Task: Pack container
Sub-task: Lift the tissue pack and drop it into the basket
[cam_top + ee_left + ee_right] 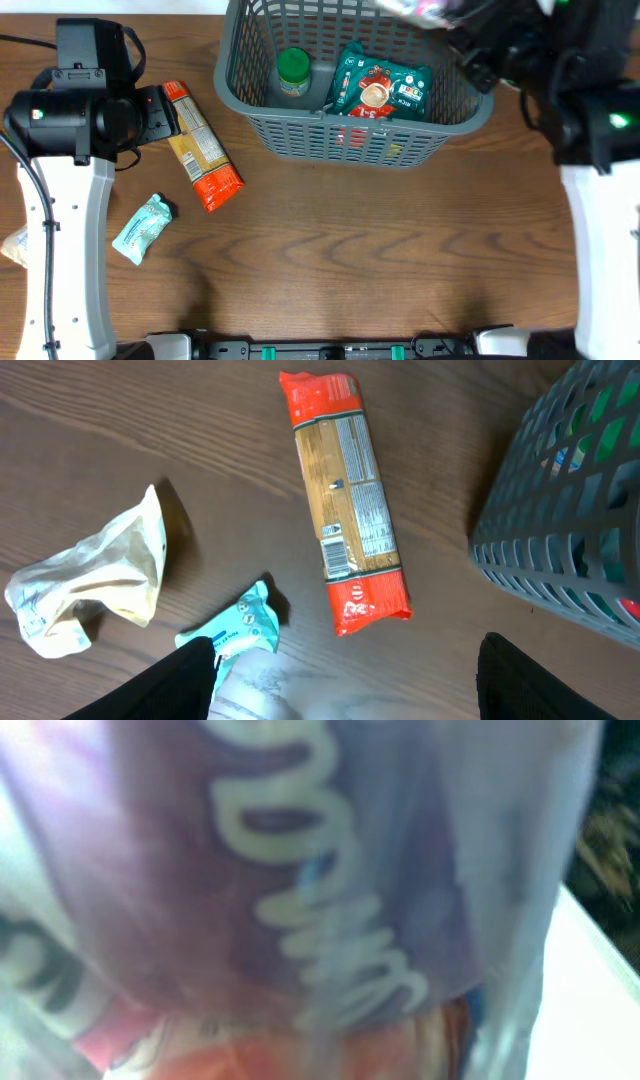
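The dark grey slotted basket [250, 112] stands at the back middle; its corner shows in the left wrist view [560, 540]. Inside lie a green-lidded jar [293, 68] and a green and red packet [385, 88]. My right gripper [462, 40] is above the basket's far right corner, shut on a purple packet with white lettering [425, 10], which fills the right wrist view [300, 870] and hides the fingers. My left gripper [165, 112] is open and empty [350, 700] above the table. It hovers near an orange-ended pasta packet [203, 150] [348, 510].
A teal packet [142, 227] [240, 625] lies left of the pasta packet, next to my left finger. A crumpled cream bag [12, 245] [95, 575] lies at the far left edge. The table is brown wood.
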Robot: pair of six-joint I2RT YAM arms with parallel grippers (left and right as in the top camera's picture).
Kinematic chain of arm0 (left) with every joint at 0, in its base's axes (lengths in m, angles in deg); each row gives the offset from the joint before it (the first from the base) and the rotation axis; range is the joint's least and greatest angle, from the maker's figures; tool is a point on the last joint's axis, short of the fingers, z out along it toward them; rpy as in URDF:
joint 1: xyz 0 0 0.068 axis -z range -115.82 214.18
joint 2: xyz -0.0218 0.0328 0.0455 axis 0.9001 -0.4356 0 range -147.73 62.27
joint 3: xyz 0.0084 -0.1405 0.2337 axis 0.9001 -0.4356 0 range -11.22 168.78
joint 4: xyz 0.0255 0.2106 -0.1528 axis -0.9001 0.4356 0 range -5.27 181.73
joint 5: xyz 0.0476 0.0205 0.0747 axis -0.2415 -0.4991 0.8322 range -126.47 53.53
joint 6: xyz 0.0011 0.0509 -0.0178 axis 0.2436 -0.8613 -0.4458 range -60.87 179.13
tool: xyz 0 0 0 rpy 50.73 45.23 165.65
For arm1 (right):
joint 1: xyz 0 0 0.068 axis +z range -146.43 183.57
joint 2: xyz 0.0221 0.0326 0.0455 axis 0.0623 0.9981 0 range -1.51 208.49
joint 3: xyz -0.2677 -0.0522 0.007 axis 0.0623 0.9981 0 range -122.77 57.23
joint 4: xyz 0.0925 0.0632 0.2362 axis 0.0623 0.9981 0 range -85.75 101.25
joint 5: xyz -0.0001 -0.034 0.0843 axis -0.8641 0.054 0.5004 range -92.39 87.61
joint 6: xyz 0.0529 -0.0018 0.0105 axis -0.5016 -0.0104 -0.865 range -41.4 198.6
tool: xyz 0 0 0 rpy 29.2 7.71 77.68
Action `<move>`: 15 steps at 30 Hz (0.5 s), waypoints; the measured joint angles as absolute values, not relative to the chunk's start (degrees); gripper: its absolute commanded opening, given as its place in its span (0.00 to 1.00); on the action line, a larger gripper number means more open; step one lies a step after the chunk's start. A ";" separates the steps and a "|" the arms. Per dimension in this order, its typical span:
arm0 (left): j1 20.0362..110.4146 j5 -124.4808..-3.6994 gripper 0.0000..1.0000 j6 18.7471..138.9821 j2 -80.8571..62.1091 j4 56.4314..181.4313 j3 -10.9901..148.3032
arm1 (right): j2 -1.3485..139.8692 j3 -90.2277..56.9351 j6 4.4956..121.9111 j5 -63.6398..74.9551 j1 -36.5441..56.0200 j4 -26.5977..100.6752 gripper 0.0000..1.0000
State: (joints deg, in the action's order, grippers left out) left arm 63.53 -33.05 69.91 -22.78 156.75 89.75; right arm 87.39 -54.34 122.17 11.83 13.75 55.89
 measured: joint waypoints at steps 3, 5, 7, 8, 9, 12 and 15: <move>63.53 -33.08 0.70 69.89 -22.78 156.73 89.75 | 93.34 -54.36 127.73 12.42 15.23 54.12 0.01; 63.53 -33.05 0.70 69.89 -22.78 156.71 89.75 | 96.92 -54.36 129.87 12.49 15.76 52.72 0.01; 63.53 -33.05 0.69 69.91 -22.78 156.71 89.75 | 101.62 -54.36 131.68 12.62 16.42 51.06 0.01; 63.53 -33.05 0.70 69.91 -22.78 156.71 89.75 | 103.56 -54.36 132.10 12.62 16.61 50.75 0.01; 63.53 -33.05 0.70 70.05 -22.78 156.75 89.75 | 105.86 -54.36 132.25 12.66 16.83 50.82 0.02; 63.53 -33.08 0.70 70.90 -22.78 156.91 89.75 | 111.15 -55.61 131.92 13.38 17.14 54.03 0.02; 63.53 -33.08 0.70 71.27 -22.78 156.97 89.75 | 115.48 -57.46 131.31 14.78 17.14 59.19 0.04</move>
